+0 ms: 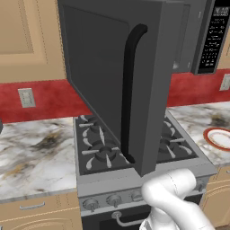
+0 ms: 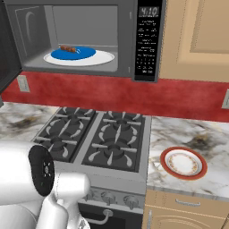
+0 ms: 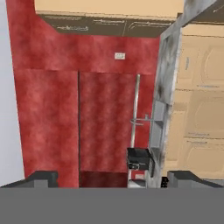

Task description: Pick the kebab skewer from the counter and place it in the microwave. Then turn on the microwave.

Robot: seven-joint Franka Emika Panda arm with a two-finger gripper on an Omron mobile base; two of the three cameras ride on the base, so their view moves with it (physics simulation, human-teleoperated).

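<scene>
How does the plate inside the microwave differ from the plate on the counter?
The plate in the microwave is plain white, carries a blue dish with the kebab skewer, and looks wider. The plate on the counter has a red rim, a patterned centre, and nothing on it. Both are round and lie flat.

Arm (image 1: 173,200) is glossy white, built from fat rounded tubular links, smooth shell with soft grey shading along the curves. In the right base view the near link (image 2: 27,179) ends in a flat dark grey, near-black round joint cap (image 2: 43,170), with a ring of small pale dots like screw heads and a tiny light mark at centre. A narrower white segment (image 2: 71,185) runs off beside that cap. No cables or labels can be made out on the shells. Gripper (image 3: 112,179): two small dark grey finger tips (image 3: 41,178), blocky and squared-off, matte finish, plain faces, standing wide apart.
</scene>
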